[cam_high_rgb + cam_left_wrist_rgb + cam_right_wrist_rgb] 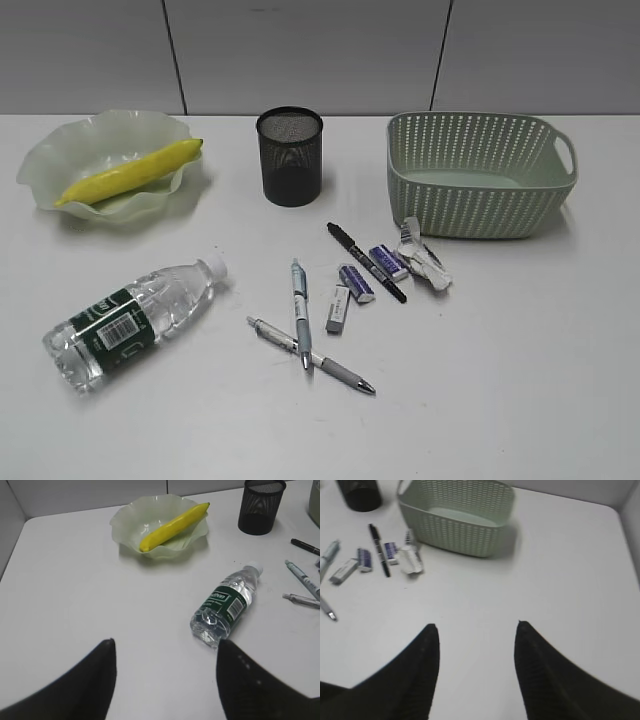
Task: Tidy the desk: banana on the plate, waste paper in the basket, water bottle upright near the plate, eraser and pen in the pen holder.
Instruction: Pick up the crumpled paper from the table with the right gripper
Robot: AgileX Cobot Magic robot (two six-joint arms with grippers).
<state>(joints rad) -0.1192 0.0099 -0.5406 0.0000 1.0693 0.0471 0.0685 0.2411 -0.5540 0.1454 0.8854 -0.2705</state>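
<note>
Grippers first: left gripper [165,645] hangs over bare desk [65,590] w/ jaws spread wide, nothing btwn them; water bottle [227,602] lies just beyond its right finger. Right gripper [477,630] same, jaws wide apart, empty, above bare white top, basket [457,515] well ahead of it.

Bottle lies on its side, white cap pointing toward the pen holder [290,155], green barcode label up. Banana [130,172] rests on the plate [60,150] at far left, lying diagonally across it. Pen holder upright, centre back, btwn plate and basket. Waste paper [425,262] on the desk just in front of basket's near wall, touching or nearly touching the black marker [365,262]. Three erasers [355,283] in purple/white sleeves beside the marker. Two more pens [300,315] cross each other nearer the front, right of bottle.

Surface: plain white, matte. Behind it: grey panelled wall [300,50] w/ dark vertical seams.
</note>
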